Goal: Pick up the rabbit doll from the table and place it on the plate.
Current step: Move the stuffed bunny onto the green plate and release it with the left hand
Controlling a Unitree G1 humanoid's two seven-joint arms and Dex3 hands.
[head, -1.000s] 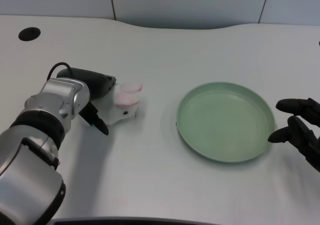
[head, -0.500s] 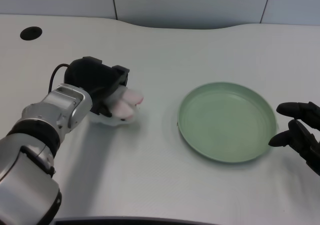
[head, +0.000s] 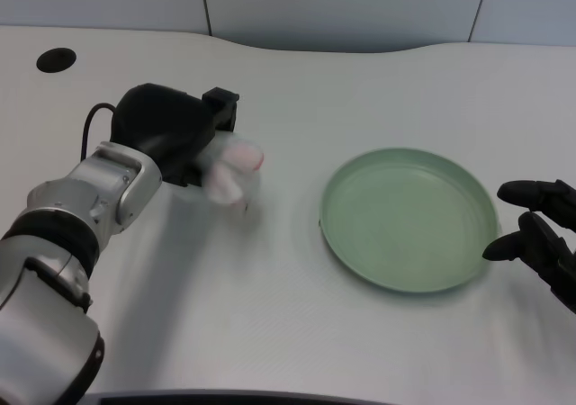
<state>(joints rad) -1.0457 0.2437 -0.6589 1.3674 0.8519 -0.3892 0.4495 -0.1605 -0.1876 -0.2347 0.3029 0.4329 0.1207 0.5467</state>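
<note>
My left hand (head: 175,133) grips the rabbit doll (head: 230,169), a small white toy with pink ears that stick out to the right of the hand. The doll is blurred and held a little above the table, left of the plate. Part of its body is hidden under the hand. The green plate (head: 409,218) lies on the white table at centre right with nothing on it, a short gap away from the doll.
My right hand (head: 540,234) hovers at the plate's right edge. A round black hole (head: 56,59) sits in the table at the far left. The table's back edge curves along the top, with grey panels behind.
My left hand closed over the rabbit doll and has raised it off the table, moving slightly up and toward the plate. The plate and the right hand stayed put.
</note>
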